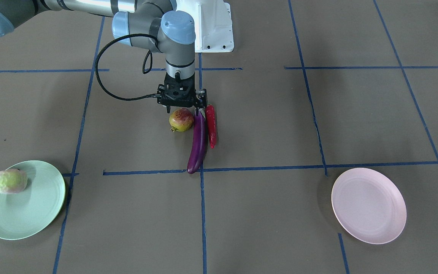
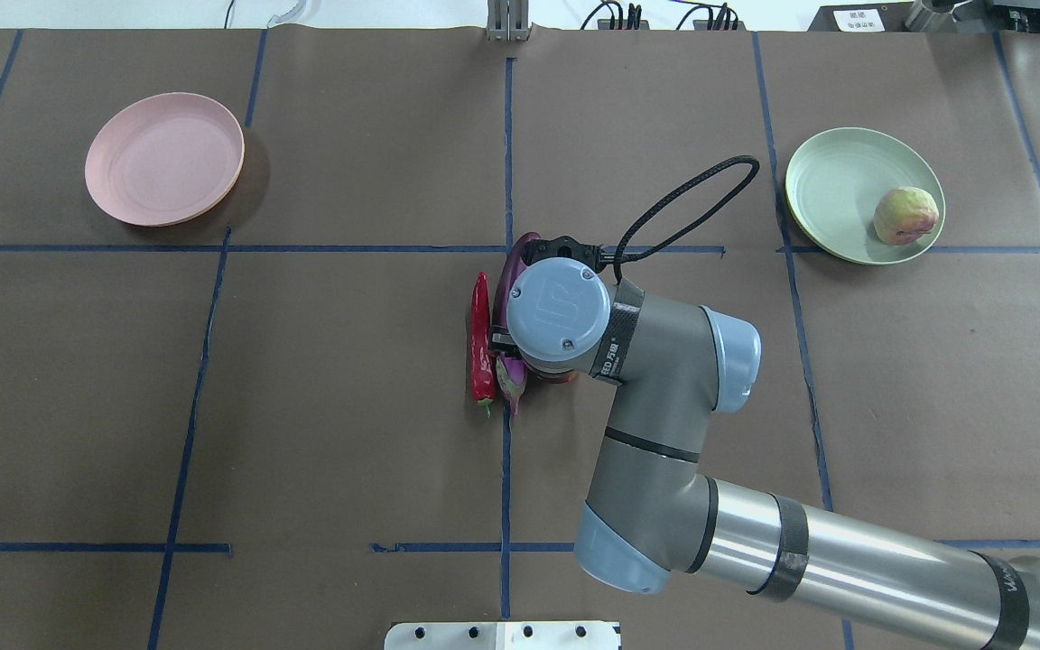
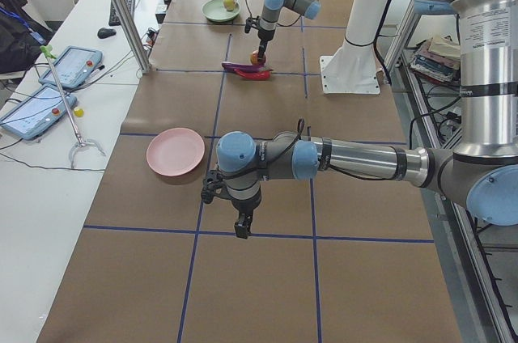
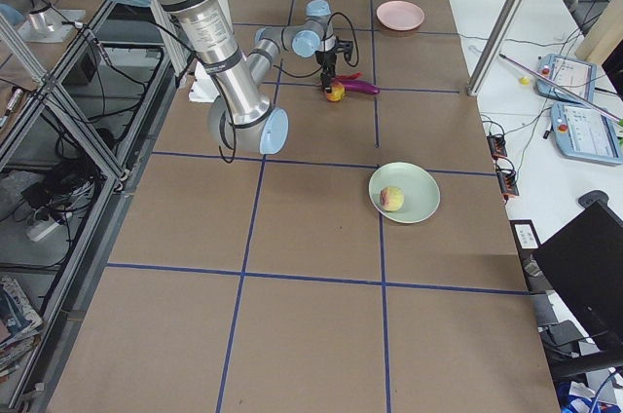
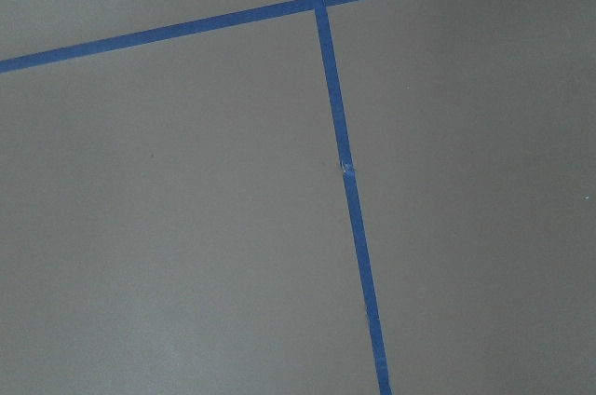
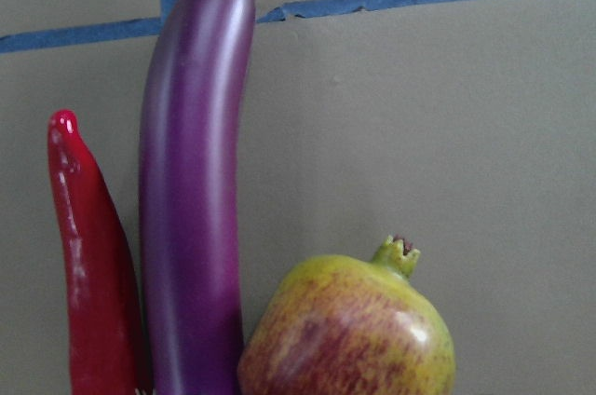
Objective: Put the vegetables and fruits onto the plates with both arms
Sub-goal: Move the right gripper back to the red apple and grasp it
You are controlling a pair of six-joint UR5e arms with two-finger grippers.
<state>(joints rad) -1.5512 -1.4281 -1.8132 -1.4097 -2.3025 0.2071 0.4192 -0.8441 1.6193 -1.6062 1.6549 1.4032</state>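
My right gripper (image 1: 182,110) hangs straight down over the red-and-yellow-green pomegranate (image 1: 181,119), its fingers spread to either side of the top of the fruit; it is open. The purple eggplant (image 1: 199,142) lies right beside the pomegranate, and the red chili (image 1: 211,125) lies along the eggplant's other side. The right wrist view shows all three close up, with the pomegranate (image 6: 349,330) at the bottom. The pale green-white fruit (image 1: 10,181) sits on the mint green plate (image 1: 25,217). The pink plate (image 1: 369,205) holds nothing. My left gripper (image 3: 241,228) hangs above bare table near the pink plate (image 3: 176,151); I cannot tell if it is open or shut.
The white base block (image 1: 213,26) stands at the robot's side of the table. Blue tape lines (image 5: 340,162) cross the brown table cover. A black cable (image 1: 101,82) loops from the right wrist. Tablets (image 3: 69,68) lie on the side bench.
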